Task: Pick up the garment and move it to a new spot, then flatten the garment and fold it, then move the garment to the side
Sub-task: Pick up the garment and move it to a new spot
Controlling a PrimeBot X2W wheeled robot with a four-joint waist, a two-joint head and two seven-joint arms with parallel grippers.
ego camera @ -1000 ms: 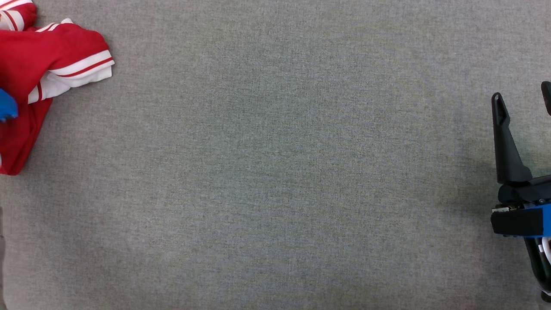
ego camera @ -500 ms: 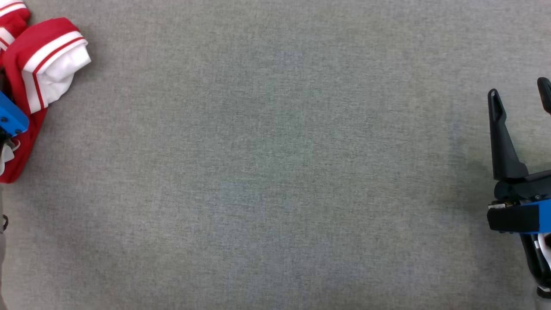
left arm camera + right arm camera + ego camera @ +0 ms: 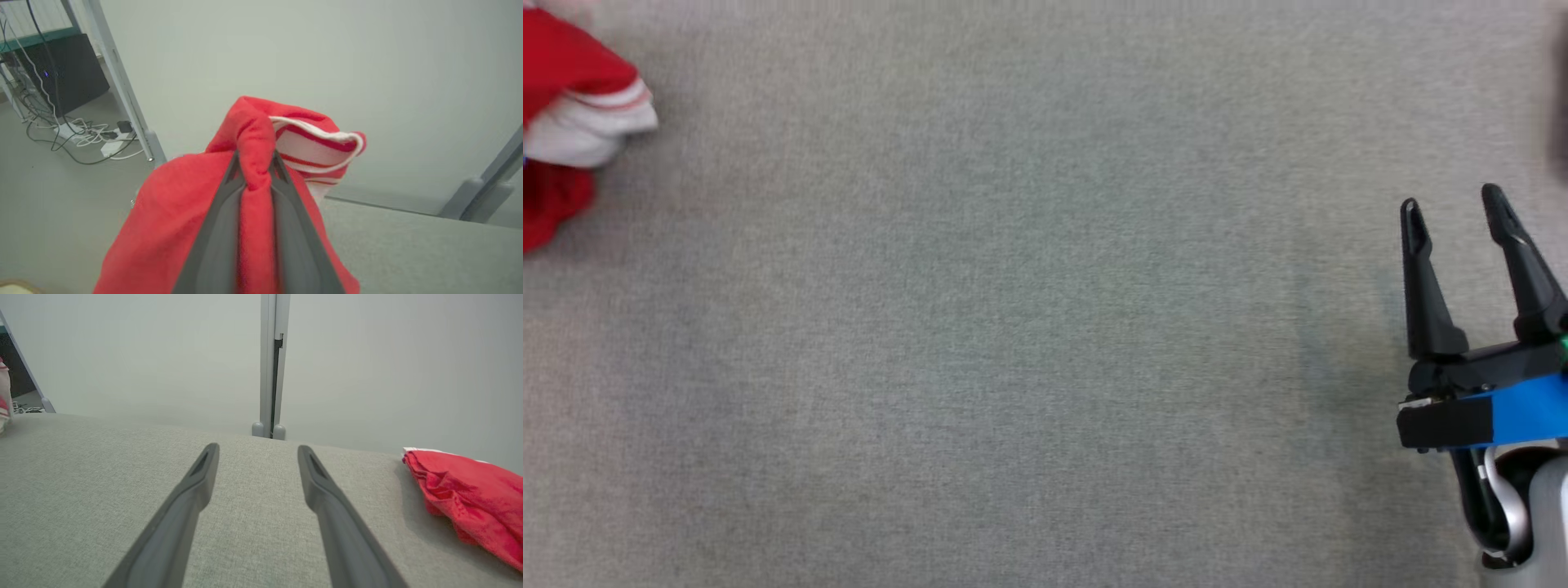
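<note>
Red fabric with white striped cuffs, the garment [image 3: 568, 90], appears bunched and blurred at the far left edge of the grey table [image 3: 1045, 327] in the head view. In the left wrist view, the left gripper [image 3: 255, 161] has both fingers pressed together on a fold of this fabric. Cloth drapes over the fingers and one striped cuff stands beyond the tips. Whether the whole garment is clear of the table cannot be told. The right gripper [image 3: 1454, 208] hovers over the right side of the table, fingers apart, with nothing between them. A second red cloth [image 3: 461, 490] lies crumpled on the table at the right of the right wrist view; its relation to the task cannot be told. Progress is judged early: the grasp for the pick-up is made. Transfer to a new spot is not yet complete. Flattening, folding and moving the garment aside all remain, and both grippers are likely to be needed for them.
</note>
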